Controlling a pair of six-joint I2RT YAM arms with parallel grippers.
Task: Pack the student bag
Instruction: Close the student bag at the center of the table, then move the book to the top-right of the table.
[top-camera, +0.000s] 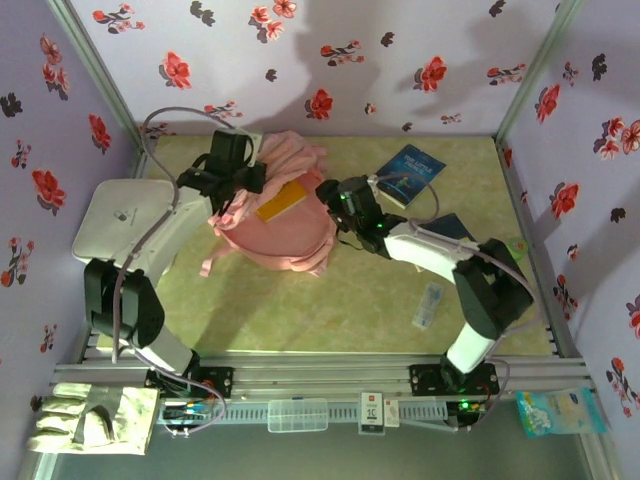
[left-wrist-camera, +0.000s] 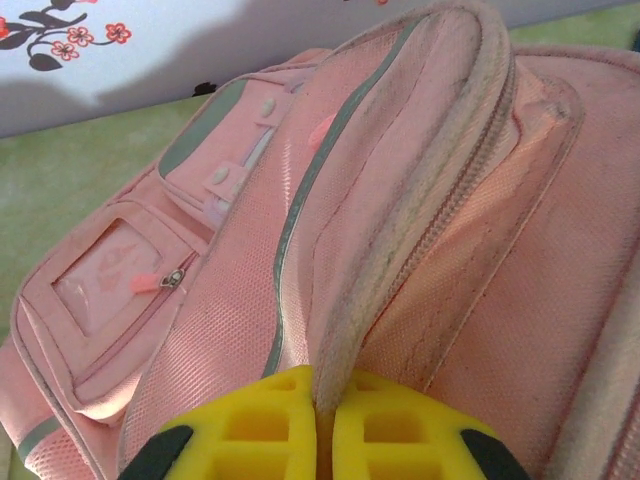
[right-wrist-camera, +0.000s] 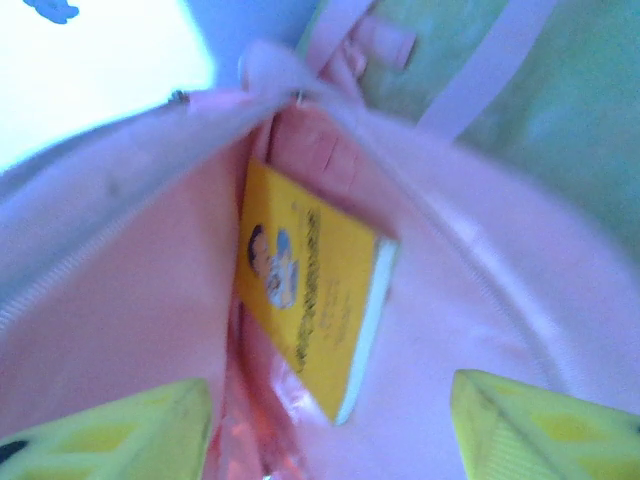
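Pinching the student bag (left-wrist-camera: 250, 330) by its zipped rim (left-wrist-camera: 385, 260), the left hand (left-wrist-camera: 322, 425) holds the mouth open on the table (top-camera: 330, 315). This lets the right hand (right-wrist-camera: 330, 405), fingers spread, hover over the yellow book (right-wrist-camera: 310, 300) inside.

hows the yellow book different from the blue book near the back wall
Colour: the yellow book has a yellow cover with a cartoon figure, while the blue book has a dark blue cover with pale print.
Place: the yellow book sits inside the open student bag, partly hidden by its fabric. The blue book lies flat on the table, apart from the bag.
Both are closed books.
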